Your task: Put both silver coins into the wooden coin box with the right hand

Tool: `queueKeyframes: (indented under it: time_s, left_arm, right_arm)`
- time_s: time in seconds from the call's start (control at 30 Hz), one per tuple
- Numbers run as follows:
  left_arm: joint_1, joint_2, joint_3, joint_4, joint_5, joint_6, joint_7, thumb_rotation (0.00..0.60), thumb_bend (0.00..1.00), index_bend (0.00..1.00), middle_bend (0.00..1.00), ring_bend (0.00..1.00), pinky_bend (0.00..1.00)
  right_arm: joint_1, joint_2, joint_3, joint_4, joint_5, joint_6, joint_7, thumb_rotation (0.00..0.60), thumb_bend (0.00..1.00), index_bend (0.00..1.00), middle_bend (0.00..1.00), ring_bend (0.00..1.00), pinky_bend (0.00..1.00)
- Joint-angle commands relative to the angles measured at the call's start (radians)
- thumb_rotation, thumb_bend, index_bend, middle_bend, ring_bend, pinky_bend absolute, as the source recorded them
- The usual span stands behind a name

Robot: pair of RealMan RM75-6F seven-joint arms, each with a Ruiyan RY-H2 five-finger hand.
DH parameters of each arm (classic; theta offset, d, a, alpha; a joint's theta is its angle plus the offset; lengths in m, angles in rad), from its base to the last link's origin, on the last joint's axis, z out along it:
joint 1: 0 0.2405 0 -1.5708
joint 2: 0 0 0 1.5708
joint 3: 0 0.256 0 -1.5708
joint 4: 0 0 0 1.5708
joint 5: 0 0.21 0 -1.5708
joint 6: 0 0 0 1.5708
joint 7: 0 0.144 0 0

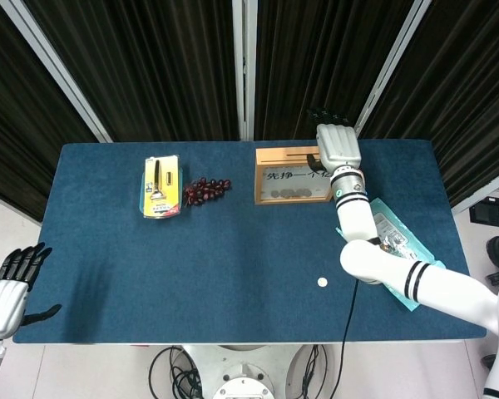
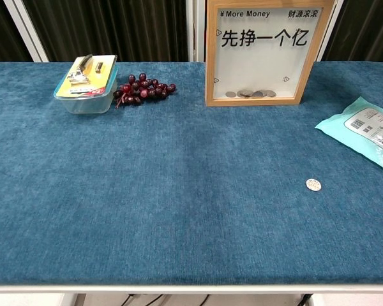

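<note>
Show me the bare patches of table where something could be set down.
The widest free cloth is the middle and front, between the grapes and the coin. The front left corner is bare too. The back is crowded: tub, grapes, coin box. The packet fills the right edge.

Silver coin lies alone — well before wooden coin box.

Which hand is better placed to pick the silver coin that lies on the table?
The right hand. It is over the wooden coin box, on the same side as the silver coin. The left hand hangs off the far left table edge.
</note>
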Motion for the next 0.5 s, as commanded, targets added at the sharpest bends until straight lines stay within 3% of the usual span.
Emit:
queueKeyframes:
  time_s: [0.03,0.13,0.2,0.3,0.37,0.5]
  left_arm:
    - [0.002,0.002,-0.001,-0.003,-0.002,0.003,0.001,0.600,0.01,0.00,0.00,0.00,0.00]
    - [0.004,0.003,-0.002,-0.004,-0.005,0.004,0.002,0.600,0.01,0.00,0.00,0.00,0.00]
    - [0.004,0.001,-0.003,-0.004,-0.006,0.004,0.003,0.600,0.01,0.00,0.00,0.00,0.00]
    - [0.002,-0.002,-0.004,-0.008,-0.003,0.005,0.007,0.600,0.01,0.00,0.00,0.00,0.00]
    - [0.000,-0.004,-0.004,-0.013,0.000,0.004,0.018,0.600,0.01,0.00,0.00,0.00,0.00]
    - [-0.002,-0.003,-0.004,-0.029,-0.001,-0.001,0.045,0.600,0.01,0.00,0.00,0.00,0.00]
  right_arm:
    - [-0.055,0.060,-0.003,-0.098,-0.119,0.028,0.070,0.600,0.33,0.00,0.00,0.00,0.00]
    - [-0.131,0.110,-0.034,-0.201,-0.314,0.100,0.139,0.600,0.33,0.00,0.00,0.00,0.00]
    - [-0.221,0.118,-0.100,-0.236,-0.598,0.200,0.236,0.600,0.34,0.00,0.00,0.00,0.00]
    - [-0.347,0.111,-0.244,-0.195,-0.972,0.335,0.395,0.600,0.36,0.00,0.00,0.00,0.00]
    - [-0.418,0.102,-0.333,-0.156,-1.129,0.408,0.472,0.600,0.36,0.00,0.00,0.00,0.00]
    - [-0.509,0.074,-0.456,-0.045,-1.344,0.515,0.556,0.600,0.36,0.00,0.00,0.00,0.00]
